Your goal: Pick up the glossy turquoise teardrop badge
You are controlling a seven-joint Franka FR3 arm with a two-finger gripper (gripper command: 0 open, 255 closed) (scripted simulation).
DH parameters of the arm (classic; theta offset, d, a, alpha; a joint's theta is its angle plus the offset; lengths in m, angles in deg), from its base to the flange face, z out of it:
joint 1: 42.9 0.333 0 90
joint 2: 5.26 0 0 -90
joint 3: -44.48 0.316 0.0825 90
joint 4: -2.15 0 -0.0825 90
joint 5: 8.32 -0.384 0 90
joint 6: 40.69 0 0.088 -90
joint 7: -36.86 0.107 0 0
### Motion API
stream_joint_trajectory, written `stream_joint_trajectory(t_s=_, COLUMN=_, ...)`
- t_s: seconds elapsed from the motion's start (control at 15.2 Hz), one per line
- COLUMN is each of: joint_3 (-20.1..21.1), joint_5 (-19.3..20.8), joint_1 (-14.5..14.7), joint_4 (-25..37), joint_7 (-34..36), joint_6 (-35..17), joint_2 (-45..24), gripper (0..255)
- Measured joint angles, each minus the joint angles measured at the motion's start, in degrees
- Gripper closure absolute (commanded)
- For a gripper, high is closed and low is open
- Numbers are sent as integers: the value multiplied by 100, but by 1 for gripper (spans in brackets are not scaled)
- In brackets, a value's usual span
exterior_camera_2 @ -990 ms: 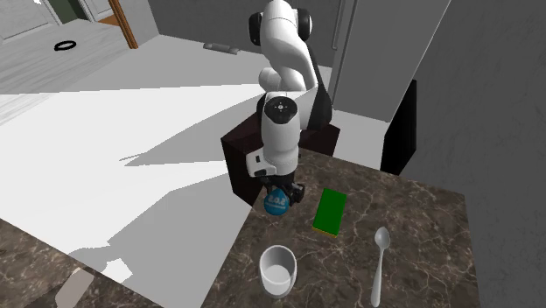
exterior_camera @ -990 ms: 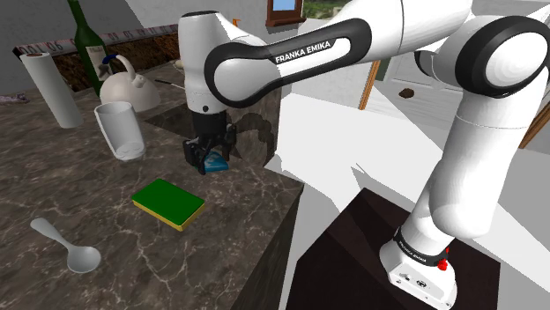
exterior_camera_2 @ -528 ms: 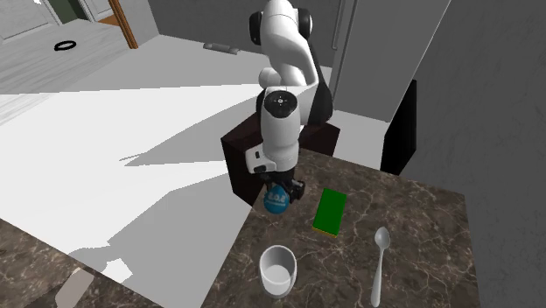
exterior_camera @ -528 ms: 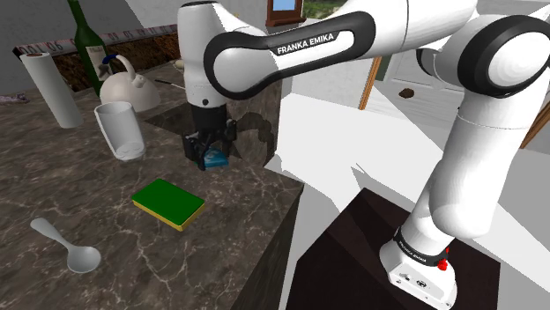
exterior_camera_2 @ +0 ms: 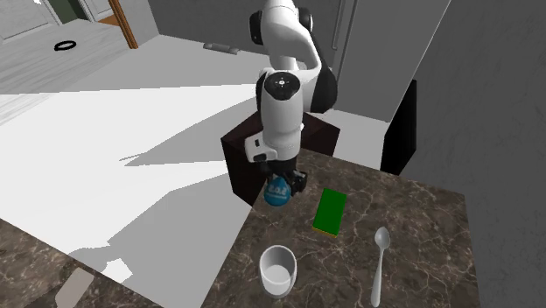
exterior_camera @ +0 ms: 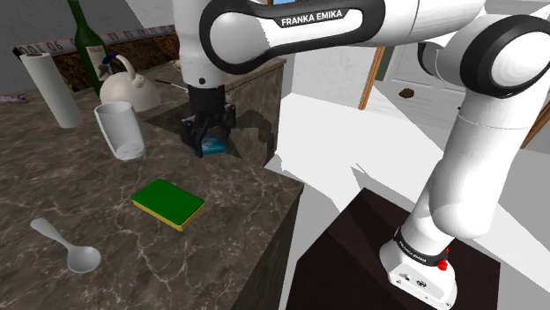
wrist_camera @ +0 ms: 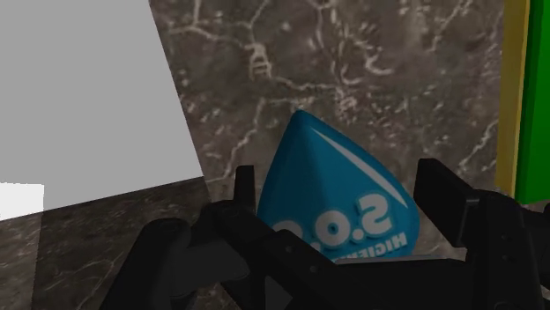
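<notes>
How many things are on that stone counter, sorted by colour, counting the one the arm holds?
White or grey: 4 (paper roll, kettle, cup, spoon)
Green: 2 (bottle, flat pad)
Turquoise: 1 (badge)
Total: 7

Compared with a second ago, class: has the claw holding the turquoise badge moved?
Yes. The claw, shut on the badge, has risen: in the shoulder view it now sits higher above the countertop, farther from the green block.
</notes>
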Motion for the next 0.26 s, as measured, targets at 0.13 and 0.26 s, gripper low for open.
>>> stream_joint_trajectory(t_s=0.13, joint_3=1, joint_5=4, joint_1=4, joint_4=169, joint_7=-2, joint_6=160, joint_2=-10, gripper=255)
stream_joint_trajectory(t_s=0.26, joint_3=4, joint_5=7, joint_1=10, joint_4=296, joint_7=-1, joint_6=280, joint_2=-18, gripper=255)
